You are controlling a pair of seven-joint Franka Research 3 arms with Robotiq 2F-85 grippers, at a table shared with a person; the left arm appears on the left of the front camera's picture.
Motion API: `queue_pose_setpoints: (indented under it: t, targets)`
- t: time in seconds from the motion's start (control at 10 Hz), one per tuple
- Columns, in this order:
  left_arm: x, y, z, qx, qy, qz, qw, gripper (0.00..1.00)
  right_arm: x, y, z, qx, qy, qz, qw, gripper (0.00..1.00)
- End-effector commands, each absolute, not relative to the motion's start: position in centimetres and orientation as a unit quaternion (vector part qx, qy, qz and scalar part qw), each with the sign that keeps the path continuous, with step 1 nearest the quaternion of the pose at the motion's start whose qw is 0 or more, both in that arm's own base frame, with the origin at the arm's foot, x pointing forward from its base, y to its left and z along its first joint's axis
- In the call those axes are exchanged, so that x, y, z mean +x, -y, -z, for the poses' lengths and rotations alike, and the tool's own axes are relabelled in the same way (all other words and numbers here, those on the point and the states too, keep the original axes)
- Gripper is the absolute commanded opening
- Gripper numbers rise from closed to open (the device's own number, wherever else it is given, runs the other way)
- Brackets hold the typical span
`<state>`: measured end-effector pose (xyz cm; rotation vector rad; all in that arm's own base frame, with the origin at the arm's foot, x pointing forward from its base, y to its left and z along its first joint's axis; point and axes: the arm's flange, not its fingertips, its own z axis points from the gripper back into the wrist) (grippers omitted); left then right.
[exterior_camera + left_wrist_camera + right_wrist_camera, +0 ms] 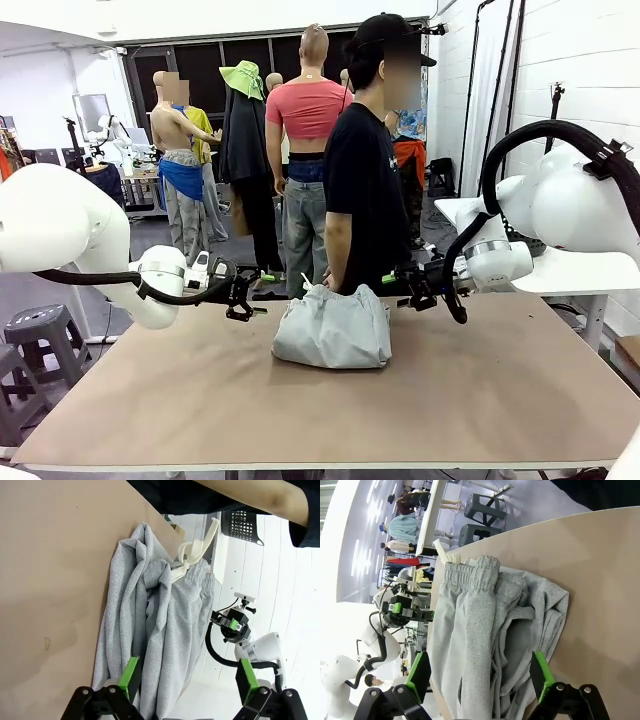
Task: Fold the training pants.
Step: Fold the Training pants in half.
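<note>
Grey training pants (333,328) lie bunched, waistband toward the person, between wide left claw (262,290) and right claw (392,279).

Bright, even indoor light; wrist views overexposed and warped at edges.

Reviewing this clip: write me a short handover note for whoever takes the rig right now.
Left gripper: open, empty, hovering at the left of the training pants.
Right gripper: open, empty, hovering at their right.
Pants: a bunched grey heap at the far middle of the table, waistband and white drawstring toward the person standing behind.
Done: pants gathered into a compact bundle, not neatly flat.
Left: judge whether folds need tidying.
</note>
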<state>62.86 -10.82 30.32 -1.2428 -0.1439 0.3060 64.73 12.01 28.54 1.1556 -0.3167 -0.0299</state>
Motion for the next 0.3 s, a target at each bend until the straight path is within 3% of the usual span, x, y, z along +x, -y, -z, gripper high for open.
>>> queue_pose_setpoints:
  t: [0.0, 0.2]
  targets:
    - [63.45, 10.84, -30.61, -0.579, 0.063, -0.148, 0.799, 1.0, 65.18, -12.12, -28.58, 0.549, 0.148, 0.01, 0.823, 1.0]
    - [63.45, 10.84, -30.61, -0.579, 0.063, -0.148, 0.799, 1.0, 65.18, -12.12, -28.58, 0.549, 0.148, 0.01, 0.823, 1.0]
